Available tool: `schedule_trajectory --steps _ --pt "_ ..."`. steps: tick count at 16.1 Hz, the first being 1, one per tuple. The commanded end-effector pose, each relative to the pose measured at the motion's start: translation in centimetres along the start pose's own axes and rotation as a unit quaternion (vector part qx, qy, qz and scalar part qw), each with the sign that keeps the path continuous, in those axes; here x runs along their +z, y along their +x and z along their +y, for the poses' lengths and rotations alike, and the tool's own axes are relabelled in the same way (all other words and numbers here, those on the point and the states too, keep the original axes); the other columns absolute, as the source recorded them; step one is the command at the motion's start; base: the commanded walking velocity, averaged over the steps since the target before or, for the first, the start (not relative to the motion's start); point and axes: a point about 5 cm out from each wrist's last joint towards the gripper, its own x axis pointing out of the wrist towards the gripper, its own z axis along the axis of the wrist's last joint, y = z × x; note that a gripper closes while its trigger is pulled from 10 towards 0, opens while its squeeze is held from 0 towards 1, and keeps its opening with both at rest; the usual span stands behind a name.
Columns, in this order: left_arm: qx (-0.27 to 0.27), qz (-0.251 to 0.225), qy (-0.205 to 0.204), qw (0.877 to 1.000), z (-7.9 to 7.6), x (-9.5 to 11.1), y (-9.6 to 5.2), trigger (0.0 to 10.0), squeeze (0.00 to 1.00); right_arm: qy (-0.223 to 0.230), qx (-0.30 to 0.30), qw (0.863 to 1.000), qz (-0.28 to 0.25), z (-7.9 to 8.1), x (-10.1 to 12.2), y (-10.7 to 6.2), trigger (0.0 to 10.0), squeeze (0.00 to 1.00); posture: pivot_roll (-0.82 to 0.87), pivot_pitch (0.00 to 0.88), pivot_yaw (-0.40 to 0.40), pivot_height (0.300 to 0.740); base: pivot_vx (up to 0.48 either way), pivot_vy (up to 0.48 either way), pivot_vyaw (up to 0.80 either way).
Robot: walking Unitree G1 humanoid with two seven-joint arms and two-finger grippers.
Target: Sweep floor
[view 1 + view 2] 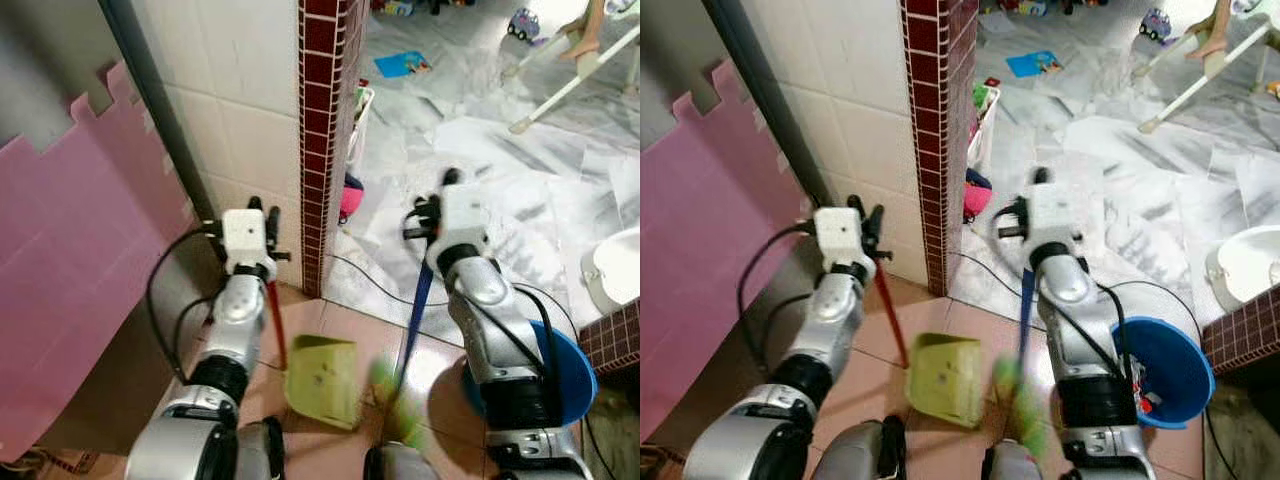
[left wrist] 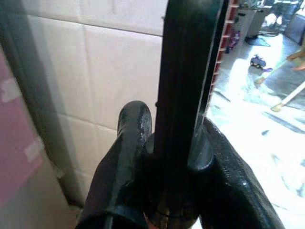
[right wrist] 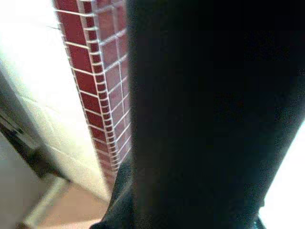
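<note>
**Two tools in hand, sweeping barely started by the look of it**

Both arms were loaded up. The left gripper [image 1: 262, 222], left of centre in the head view, had its fingers [image 2: 128, 143] clamped around the red handle [image 1: 276, 325] of the yellow-green dustpan [image 1: 322, 381], which sat low in the frame on the terracotta floor tiles [image 1: 340, 325]. The right gripper [image 1: 428, 218], right of centre, was at the top of the blue broom handle [image 1: 417, 315]; I couldn't tell how far its fingers were closed, the wrist cam was just dark. The green bristles [image 1: 398, 400] were a blur just right of the pan.

Progress-wise: I'd say early. The pan looked basically empty, and the marble floor [image 1: 520, 180] across the upper right had a blue book [image 1: 402, 64] and a toy car [image 1: 522, 22] lying about. A blue basin [image 1: 572, 372] sat at lower right, beside the red brick pillar edge [image 1: 322, 140].
</note>
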Motion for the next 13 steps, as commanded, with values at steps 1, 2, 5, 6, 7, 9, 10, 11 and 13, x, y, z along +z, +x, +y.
schedule_trajectory --steps 1,2,5,6,7,9,10,11,13 --pt "-0.018 0.039 -0.004 0.999 -1.2 -1.5 -0.6 10.0 0.00 0.087 0.016 0.996 -0.032 0.9 1.5 0.3 10.0 0.00 -0.13 0.110 0.030 0.740 0.000 0.000 0.00" --pt "-0.018 0.041 -0.007 0.999 -1.3 -1.6 -0.7 10.0 0.00 0.122 0.023 0.991 -0.052 1.2 2.3 0.4 10.0 0.00 -0.13 0.110 0.030 0.740 0.000 0.000 0.00" --pt "-0.010 0.043 -0.011 0.999 -1.2 -1.8 -0.8 10.0 0.00 0.210 0.073 0.969 -0.109 2.3 5.5 0.2 10.0 0.00 -0.13 0.106 0.030 0.740 0.000 0.000 0.00" --pt "-0.005 0.045 -0.016 0.999 -1.0 -1.8 -0.8 10.0 0.00 0.232 0.102 0.958 -0.135 2.8 6.9 0.0 10.0 0.00 -0.13 0.105 0.030 0.740 0.000 0.000 0.00" --pt "-0.003 0.045 -0.018 0.999 -1.0 -1.8 -0.8 10.0 0.00 0.236 0.111 0.955 -0.142 3.0 7.3 0.0 10.0 0.00 -0.13 0.105 0.030 0.740 0.000 0.000 0.00" --pt "0.001 0.046 -0.022 0.999 -0.8 -1.8 -0.6 10.0 0.00 0.208 0.163 0.946 -0.189 3.4 9.8 -0.3 10.0 0.00 -0.13 0.103 0.033 0.740 0.000 0.000 0.00" --pt "0.007 0.042 -0.019 0.999 -0.6 -1.6 -0.5 10.0 0.00 0.097 0.171 0.954 -0.227 3.0 10.9 -0.5 10.0 0.00 -0.13 0.099 0.033 0.740 0.000 0.000 0.00" --pt "-0.002 0.042 -0.037 0.998 -0.6 -1.4 -0.4 10.0 0.00 0.056 0.160 0.956 -0.239 2.5 11.2 -0.5 10.0 0.00 -0.13 0.097 0.033 0.740 0.000 0.000 0.00" --pt "-0.028 0.043 -0.071 0.996 -0.6 -1.2 -0.1 10.0 0.00 -0.007 0.118 0.961 -0.249 0.9 10.7 -0.5 10.0 0.00 -0.13 0.094 0.033 0.740 0.000 0.000 0.00"
